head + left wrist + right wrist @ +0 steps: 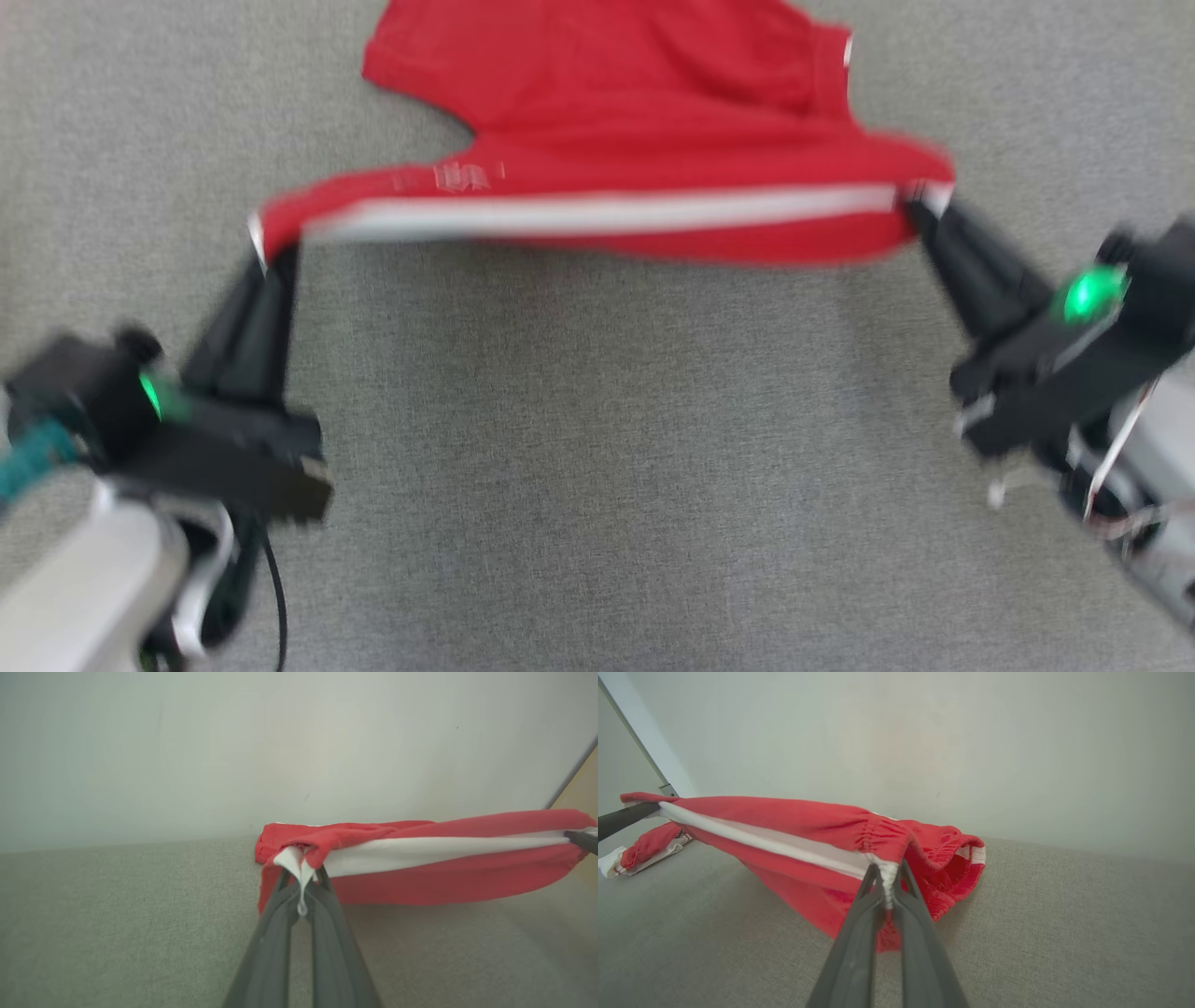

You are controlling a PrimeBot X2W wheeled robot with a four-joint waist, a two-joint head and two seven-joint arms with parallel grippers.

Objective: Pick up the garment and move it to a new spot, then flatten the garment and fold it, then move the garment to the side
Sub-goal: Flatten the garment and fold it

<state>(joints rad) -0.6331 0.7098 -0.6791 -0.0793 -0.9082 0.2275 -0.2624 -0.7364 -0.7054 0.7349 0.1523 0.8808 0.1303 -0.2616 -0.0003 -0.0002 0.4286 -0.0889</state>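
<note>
Here, the left gripper is clamped shut on one end of the garment, its fingertips pinching the white stripe at the corner. The right gripper is likewise closed on the opposite end of that stripe. The red cloth stretches between the two grippers. Its near edge hangs clear of the grey surface and sags below the fingertips, while the rest trails away beyond them in the air above the surface. In the right wrist view, another red-and-white cloth lies past the left gripper.
</note>
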